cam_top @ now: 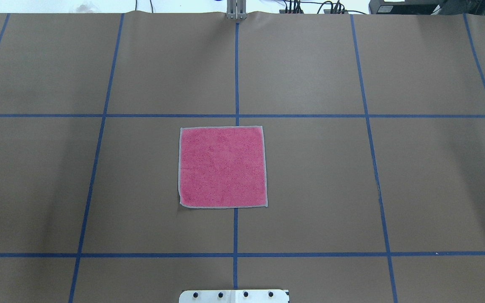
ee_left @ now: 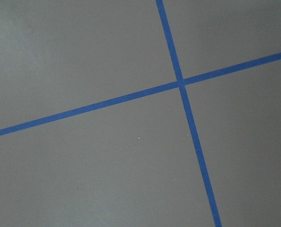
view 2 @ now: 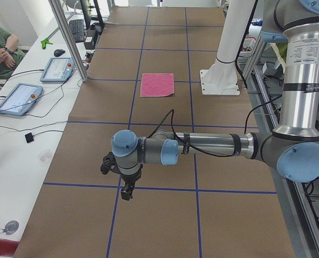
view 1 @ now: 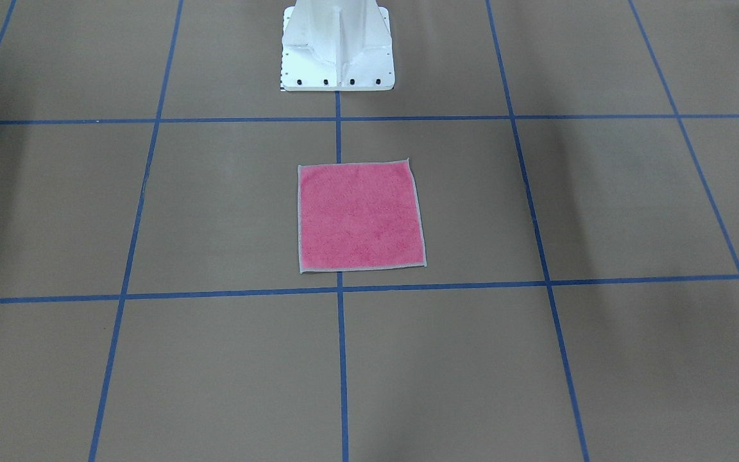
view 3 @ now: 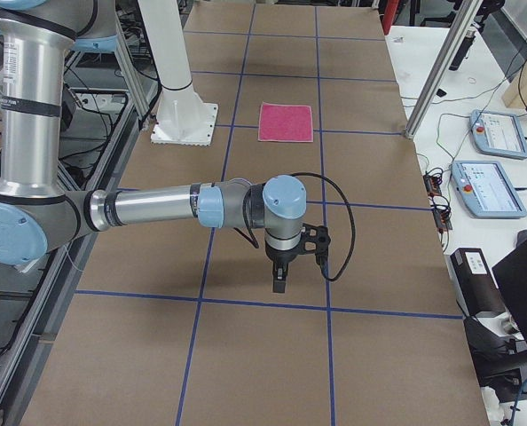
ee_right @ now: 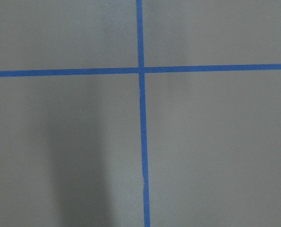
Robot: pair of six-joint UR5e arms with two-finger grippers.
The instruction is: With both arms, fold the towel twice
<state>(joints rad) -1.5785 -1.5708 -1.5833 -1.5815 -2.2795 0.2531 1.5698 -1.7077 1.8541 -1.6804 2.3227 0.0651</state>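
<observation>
Pink towel (cam_top: pixel 222 166) lies unfolded mid-desk (cam_top: pixel 310 189); both folds remain. Left tool (view 2: pixel 126 191) and right tool (view 3: pixel 281 280) hang well away; whether open, I cannot tell.

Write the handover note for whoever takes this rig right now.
Left pincer: hangs above the table toward its left end, nothing in it; cannot tell whether it is open or shut.
Right pincer: likewise at the right end; cannot tell.
Towel: lies flat and unfolded, pink face up, across the centre blue tape line, in front of the white pedestal base. Neither pincer is near it.
Done: nothing.
Left: both folds.
</observation>
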